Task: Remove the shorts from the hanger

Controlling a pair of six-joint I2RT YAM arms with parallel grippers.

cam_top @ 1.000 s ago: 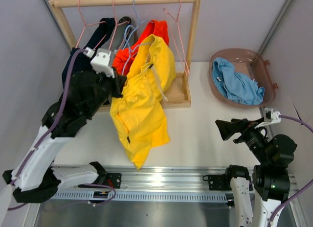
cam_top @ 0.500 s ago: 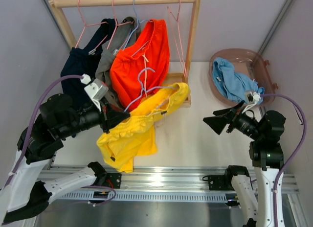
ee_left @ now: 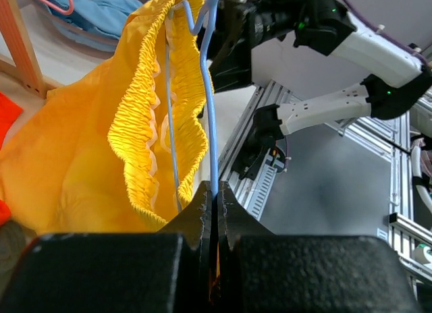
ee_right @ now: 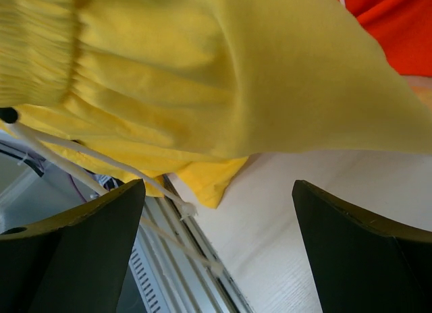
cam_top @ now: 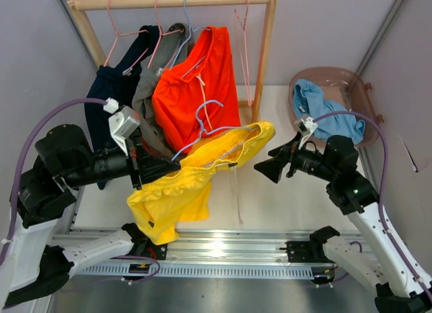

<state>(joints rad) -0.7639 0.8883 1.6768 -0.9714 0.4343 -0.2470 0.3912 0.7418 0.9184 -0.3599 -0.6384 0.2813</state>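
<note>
Jaws first: your left gripper (ee_left: 214, 191) is pinched flat on the thin wire of the blue hanger (ee_left: 213, 90), with nothing else between its pads. Your right gripper (ee_right: 219, 198) is spread wide and holds nothing. The left arm holds that hanger out over the table (cam_top: 283, 198), clear of the wooden rack (cam_top: 169, 1), so the yellow shorts (cam_top: 172, 191) hang in free air where the other arm can reach them.

The shorts are threaded on the hanger by the gathered waistband. In the left wrist view the wire runs up through the elastic, and the legs sag below and to the side. The waistband end points towards the right gripper, whose open fingers face the yellow cloth from close by but do not touch it. A white drawstring (ee_right: 101, 168) dangles between them. Watch that the jaws close on cloth and not only on that cord.

My reading is that one arm anchors the hanger while the other pulls the cloth along and off the wire — that would explain the firm pinch on the left and the wide opening on the right.

The light blue shorts (cam_top: 324, 114) lie in the basket (cam_top: 317, 71) at the far right. The orange shorts (cam_top: 196, 90), grey shorts (cam_top: 145, 97) and navy shorts (cam_top: 108, 90) hang on the rack — so I'd call the job under halfway.
</note>
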